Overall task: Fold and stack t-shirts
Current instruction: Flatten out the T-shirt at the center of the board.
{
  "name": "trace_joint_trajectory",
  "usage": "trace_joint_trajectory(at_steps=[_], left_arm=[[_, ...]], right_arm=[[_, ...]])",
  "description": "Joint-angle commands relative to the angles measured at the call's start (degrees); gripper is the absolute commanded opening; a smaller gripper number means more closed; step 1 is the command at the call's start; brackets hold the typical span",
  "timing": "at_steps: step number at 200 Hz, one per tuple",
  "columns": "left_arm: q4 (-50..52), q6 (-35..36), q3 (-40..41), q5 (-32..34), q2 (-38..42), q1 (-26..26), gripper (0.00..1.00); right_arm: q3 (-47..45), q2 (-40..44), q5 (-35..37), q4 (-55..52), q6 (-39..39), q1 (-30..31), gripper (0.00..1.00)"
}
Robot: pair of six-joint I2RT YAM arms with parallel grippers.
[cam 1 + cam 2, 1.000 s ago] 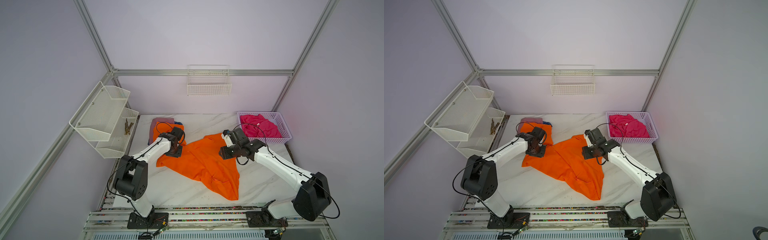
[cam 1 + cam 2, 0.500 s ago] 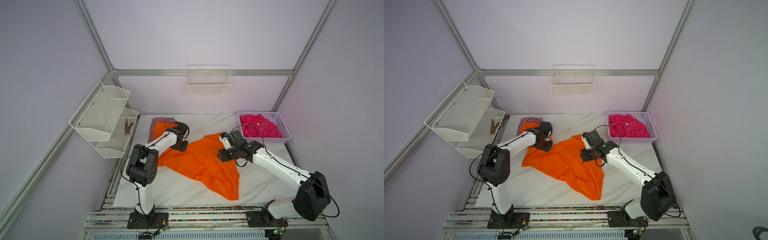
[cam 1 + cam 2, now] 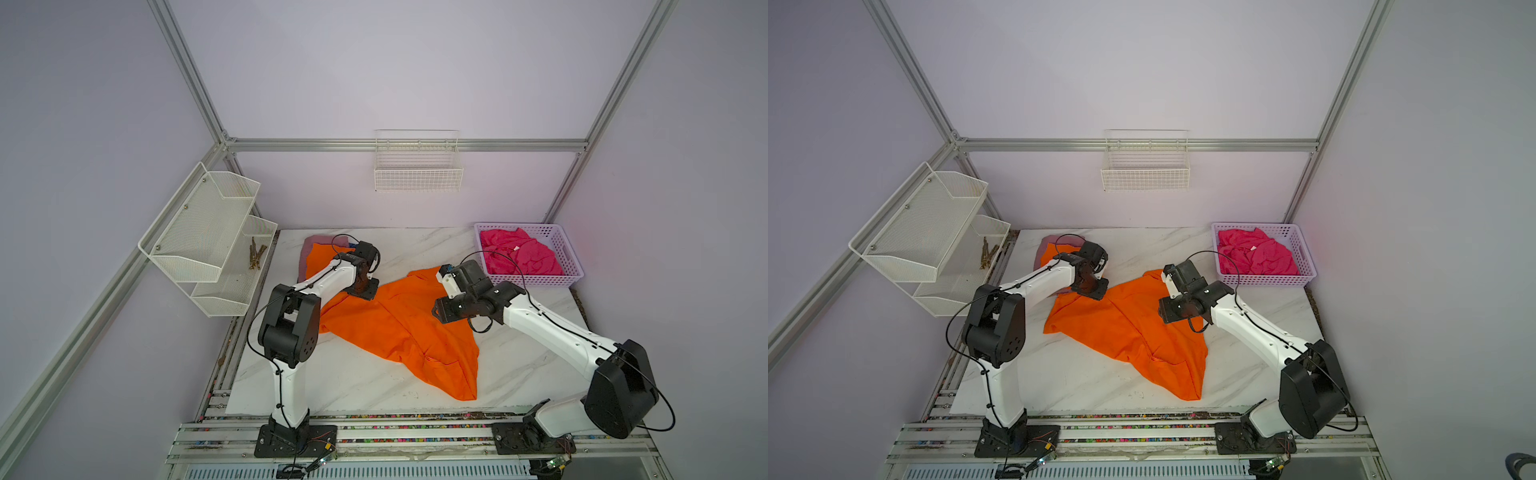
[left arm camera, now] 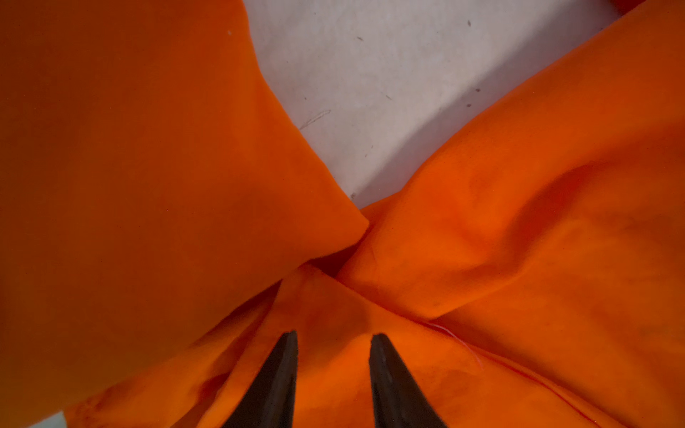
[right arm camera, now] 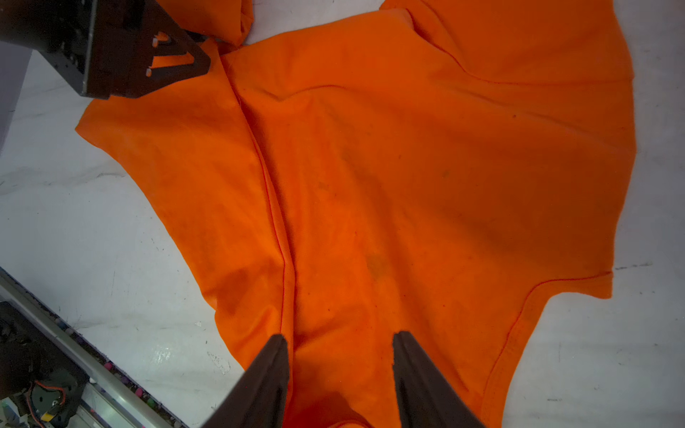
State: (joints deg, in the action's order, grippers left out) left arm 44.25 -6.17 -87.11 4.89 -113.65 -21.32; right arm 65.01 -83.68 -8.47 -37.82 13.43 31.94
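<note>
The orange t-shirt (image 3: 395,328) is laid on the surface (image 3: 332,374), long axis slanted from the parted left fingers (image 3: 365,290) at its far corner to the near edge; the right fingers (image 3: 442,312) are held parted above it.

The left arm (image 3: 328,278) rises from its base at the near edge, folds sharply at the elbow and reaches toward the far left. Its wrist is bent so that the left gripper (image 4: 333,335) points steeply down. The fingers stand slightly apart, and whether they clamp anything is unclear. The right arm (image 3: 552,330) stretches low toward the middle. The right gripper (image 5: 341,335) is angled downward, its fingers spread apart and gripping nothing.
</note>
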Motion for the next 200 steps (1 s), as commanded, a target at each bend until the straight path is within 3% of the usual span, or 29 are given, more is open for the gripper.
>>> trace_joint_trajectory(at_steps=[1,90,105,139,159,178,200], left_arm=[[-0.83,1.35,-0.81,-1.08,0.5,0.23,0.39],[-0.13,0.49,-6.2,-3.13,-6.27,0.23,0.4],[-0.08,0.43,-6.48,-3.47,-6.76,0.25,0.36],[0.53,0.02,-6.15,-2.87,-6.44,0.23,0.14],[0.65,-0.55,-5.37,-2.62,-4.6,0.3,0.13],[1.02,-1.29,-4.5,-1.92,-2.15,0.26,0.0],[2.56,-2.12,-3.15,-0.93,0.69,0.14,0.0]], right_arm=[[0.01,-0.71,-0.33,1.61,0.58,0.3,0.51],[-0.41,0.15,0.28,1.09,0.98,0.39,0.51],[-0.24,0.14,0.41,0.83,0.9,0.38,0.51],[-0.5,0.13,0.49,1.06,0.85,0.32,0.51],[-0.67,-0.24,-0.29,1.54,0.97,0.4,0.51],[-0.8,-0.77,-0.76,2.12,0.98,0.45,0.51],[-0.64,-1.52,-1.28,2.57,0.72,0.49,0.51]])
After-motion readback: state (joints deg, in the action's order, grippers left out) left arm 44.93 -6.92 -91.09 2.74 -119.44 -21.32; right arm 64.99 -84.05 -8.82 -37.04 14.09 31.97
